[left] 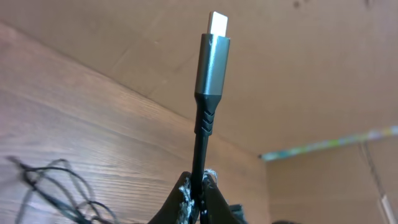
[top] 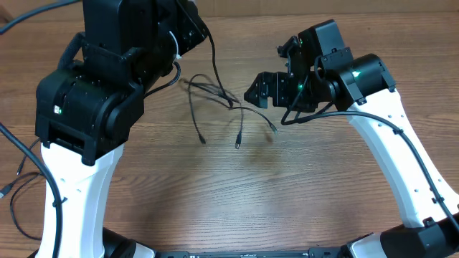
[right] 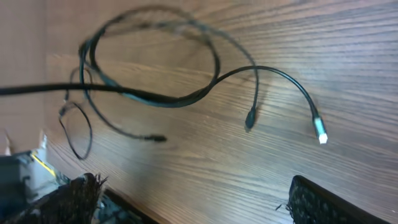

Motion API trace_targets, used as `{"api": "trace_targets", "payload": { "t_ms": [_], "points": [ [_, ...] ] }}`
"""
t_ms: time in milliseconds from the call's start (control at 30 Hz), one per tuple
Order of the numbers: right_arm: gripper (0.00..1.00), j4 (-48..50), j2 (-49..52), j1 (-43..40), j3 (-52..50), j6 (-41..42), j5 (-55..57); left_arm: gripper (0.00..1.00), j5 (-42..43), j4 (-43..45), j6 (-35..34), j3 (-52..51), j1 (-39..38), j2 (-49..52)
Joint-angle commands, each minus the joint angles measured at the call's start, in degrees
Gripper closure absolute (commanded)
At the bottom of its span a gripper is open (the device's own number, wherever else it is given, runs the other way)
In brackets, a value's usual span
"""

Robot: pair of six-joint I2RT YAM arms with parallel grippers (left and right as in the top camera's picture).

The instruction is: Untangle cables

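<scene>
The cables [top: 215, 97] lie as a loose tangle of thin black cords on the wooden table between the arms, with plug ends trailing toward me [top: 237, 145]. My left gripper [left: 200, 200] is shut on one cable just below its grey plug [left: 211, 62], which stands upright with a silver tip. The rest of the tangle [left: 56, 186] lies low at the left of that view. My right gripper [top: 258, 89] hangs open just right of the tangle with nothing between its fingers [right: 323, 202]. Below it, the loops [right: 155, 62] and a white-tipped plug [right: 320, 134] rest on the table.
Thicker black wires [top: 18, 154] of the arm bases run along the table's left edge. The bulky left arm [top: 93, 93] covers the upper left of the table and hides its own gripper from above. Bare wood [top: 237, 201] lies in front of the cables.
</scene>
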Motion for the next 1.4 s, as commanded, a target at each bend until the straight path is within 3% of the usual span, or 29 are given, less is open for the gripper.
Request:
{"api": "trace_targets", "payload": {
  "t_ms": [0, 667, 833, 1033, 1267, 1367],
  "points": [
    [0.06, 1.7, 0.8, 1.7, 0.5, 5.4, -0.2, 0.96, -2.8, 0.5, -6.9, 0.2, 0.3, -0.5],
    [0.09, 7.4, 4.9, 7.4, 0.5, 11.1, -1.3, 0.96, -5.1, 1.0, -6.9, 0.2, 0.3, -0.5],
    [0.13, 11.5, 4.9, 9.1, 0.4, 19.2, 4.9, 0.96, -5.1, 1.2, -6.9, 0.2, 0.3, -0.4],
    [0.14, 17.9, 6.0, 10.5, 0.4, 20.1, 9.2, 0.96, -4.0, 1.2, -6.9, 0.2, 0.3, -0.4],
    [0.33, 21.0, 10.2, 10.5, 0.4, 20.0, 14.2, 0.96, -3.4, 1.9, -6.9, 0.2, 0.3, -0.5],
    [0.34, 21.0, 12.3, 10.5, 0.4, 20.0, 16.4, 0.96, -2.9, 3.2, -6.9, 0.2, 0.3, -1.1]
  ]
}}
